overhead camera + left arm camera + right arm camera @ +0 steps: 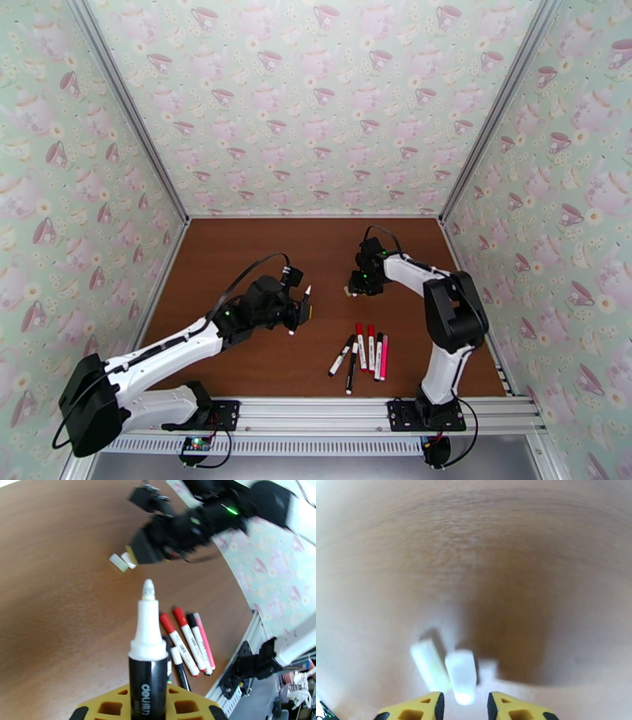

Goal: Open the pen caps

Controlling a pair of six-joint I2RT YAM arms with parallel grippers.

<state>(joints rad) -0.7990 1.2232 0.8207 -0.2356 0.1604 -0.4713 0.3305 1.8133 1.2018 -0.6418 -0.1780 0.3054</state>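
Brown tabletop (237, 260) from above: my left gripper (299, 313) is clenched on a black-barrelled marker (306, 298), its bare nib pointing up and away from me, lifted off the wood. My right gripper (355, 286) hangs low over the far right of the tabletop, with the white caps (347, 291) right at its tips. The capped pens (365, 354) lie in a loose row near the front rail, back toward my right arm's base, their long axes running roughly front to back. That row is nearer my right arm than my left, and I judge the next pick turns on that.

From my left wrist, the left gripper (148, 711) pinches the marker (148, 677) around its barrel, white nib uncovered. Beyond the nib, the right gripper (136, 553) stands over the two white caps (123, 561), which lie side by side on the wood. The capped pens (187, 640) lie off to the right, caps pointing away.

From my right wrist, the right gripper (465, 707) has its jaws standing apart, released. The white caps (461, 675) rest on the wood just ahead. One is in line with the gap and touches neither finger as far as the blur lets me tell. The other lies beside it to the left, slightly tilted.
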